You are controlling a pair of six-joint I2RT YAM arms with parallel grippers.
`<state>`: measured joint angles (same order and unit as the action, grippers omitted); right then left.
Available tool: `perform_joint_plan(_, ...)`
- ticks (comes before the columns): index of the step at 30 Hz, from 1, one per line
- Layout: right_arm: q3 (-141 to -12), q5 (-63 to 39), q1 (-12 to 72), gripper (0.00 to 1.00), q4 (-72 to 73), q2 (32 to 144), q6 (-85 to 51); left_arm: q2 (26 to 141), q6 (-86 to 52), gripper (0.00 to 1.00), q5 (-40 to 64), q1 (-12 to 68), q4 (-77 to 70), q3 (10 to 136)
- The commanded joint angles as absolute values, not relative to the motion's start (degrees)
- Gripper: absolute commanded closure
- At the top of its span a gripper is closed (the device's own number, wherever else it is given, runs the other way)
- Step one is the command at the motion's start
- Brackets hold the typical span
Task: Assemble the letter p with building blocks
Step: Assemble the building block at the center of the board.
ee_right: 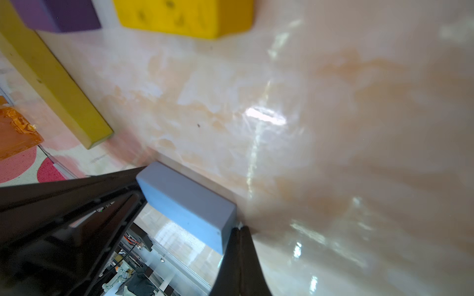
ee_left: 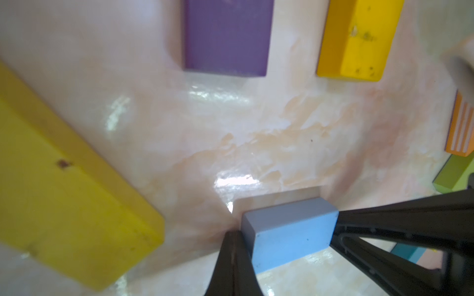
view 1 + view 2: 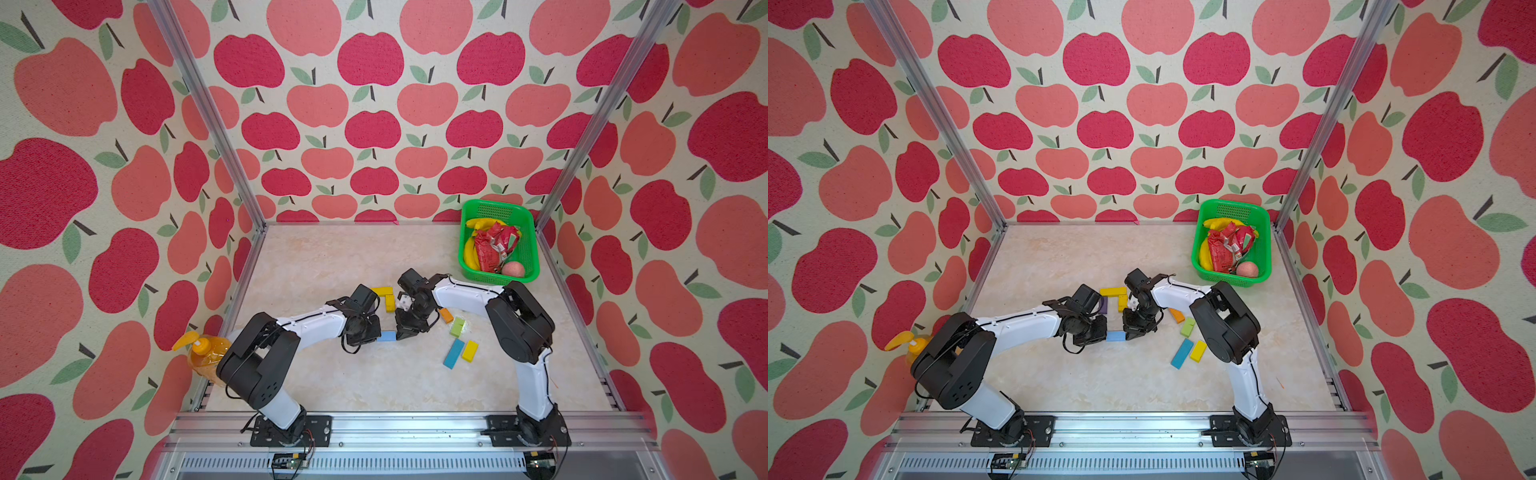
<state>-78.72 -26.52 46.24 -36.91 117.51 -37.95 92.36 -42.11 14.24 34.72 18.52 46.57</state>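
Observation:
A light-blue block lies flat on the marbled table, between my two grippers. My left gripper is shut, and its closed tips touch one end of the light-blue block. My right gripper is also shut and touches the other end of the block. Just beyond lie a purple block, a short yellow block and a long yellow block. Another yellow block lies across the far side. My left arm hides most of the purple block in both top views.
Loose blocks lie right of the grippers: orange, light green, blue and yellow. A green basket with bananas, a red packet and a peach stands back right. An orange bottle stands at the left edge.

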Motion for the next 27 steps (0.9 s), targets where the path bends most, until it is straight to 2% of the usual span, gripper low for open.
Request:
perform_joint_plan(1,-79.34,-28.34,45.72,1.0,-34.34,119.85,-38.34,96.76,-41.93,1.0,15.99,35.08,16.22,46.46)
perform_joint_plan(27,-90.28,-30.42,42.49,1.0,-39.72,127.57,-34.25,102.95,-38.46,1.0,17.61,31.38,22.19,55.81)
